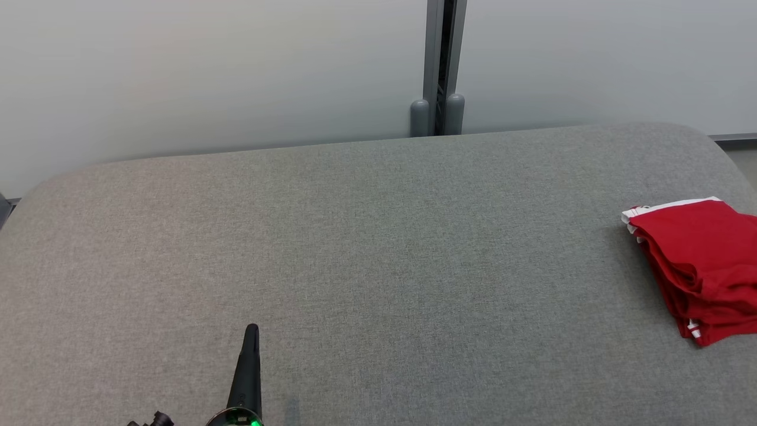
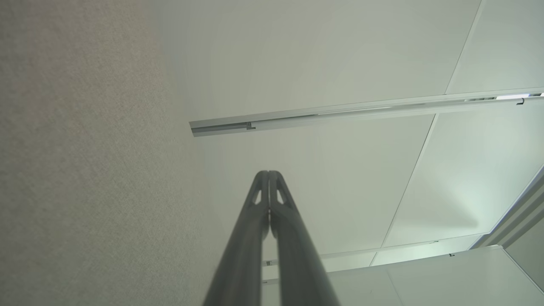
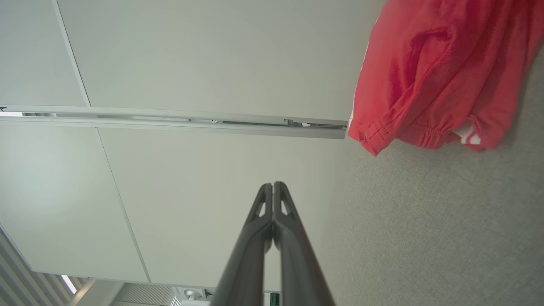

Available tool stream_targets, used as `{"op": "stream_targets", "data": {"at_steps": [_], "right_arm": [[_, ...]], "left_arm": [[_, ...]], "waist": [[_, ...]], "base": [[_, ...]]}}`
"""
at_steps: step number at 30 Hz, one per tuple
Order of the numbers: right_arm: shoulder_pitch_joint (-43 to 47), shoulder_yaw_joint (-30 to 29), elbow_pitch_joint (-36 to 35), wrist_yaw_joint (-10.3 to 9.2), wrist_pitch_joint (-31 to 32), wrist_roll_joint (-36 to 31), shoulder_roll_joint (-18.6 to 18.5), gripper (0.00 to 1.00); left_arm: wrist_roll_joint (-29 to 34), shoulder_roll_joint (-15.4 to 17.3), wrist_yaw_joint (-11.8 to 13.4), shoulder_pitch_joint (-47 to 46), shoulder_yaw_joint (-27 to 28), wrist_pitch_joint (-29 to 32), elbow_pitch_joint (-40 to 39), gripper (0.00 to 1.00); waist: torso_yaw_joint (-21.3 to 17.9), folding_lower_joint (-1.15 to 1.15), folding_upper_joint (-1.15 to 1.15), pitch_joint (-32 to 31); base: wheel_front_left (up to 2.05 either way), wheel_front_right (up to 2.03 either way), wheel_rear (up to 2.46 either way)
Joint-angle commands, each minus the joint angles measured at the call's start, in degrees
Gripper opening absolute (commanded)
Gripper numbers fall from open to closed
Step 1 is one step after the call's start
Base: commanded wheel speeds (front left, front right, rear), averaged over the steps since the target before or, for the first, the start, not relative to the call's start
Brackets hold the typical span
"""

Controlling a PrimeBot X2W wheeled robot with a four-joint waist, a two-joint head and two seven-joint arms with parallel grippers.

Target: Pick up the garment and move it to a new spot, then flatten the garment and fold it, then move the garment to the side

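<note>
The red garment lies folded in a pile on the grey bench, at its right side, near the edge. A white trim shows at its corners. The left claw is at the lower left of the head view, over bare bench and well apart from the garment; its two fingers are pressed together and hold nothing. The right claw is also closed and empty, and does not touch the garment.

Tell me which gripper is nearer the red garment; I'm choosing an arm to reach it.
Right. The right gripper has the red garment close beside it; the left gripper sits far across the grey surface from it.
</note>
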Motion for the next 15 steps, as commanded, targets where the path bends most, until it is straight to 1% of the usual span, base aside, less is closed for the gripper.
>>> {"op": "stream_targets", "data": {"at_steps": [1, 15], "right_arm": [[-0.72, -0.32, 0.03, 0.00, 0.28, 0.53, -0.05, 0.00], [-0.66, -0.43, 0.04, 0.00, 0.43, 0.28, 0.03, 0.00]], "left_arm": [[-0.43, 0.07, -0.23, 0.26, 0.10, -0.14, -0.19, 0.00], [-0.43, 0.07, -0.24, 0.20, 0.10, -0.14, -0.18, 0.00]], "waist": [[0.00, 0.00, 0.00, 0.00], [0.00, 0.00, 0.00, 0.00]], "base": [[0.00, 0.00, 0.00], [0.00, 0.00, 0.00]]}}
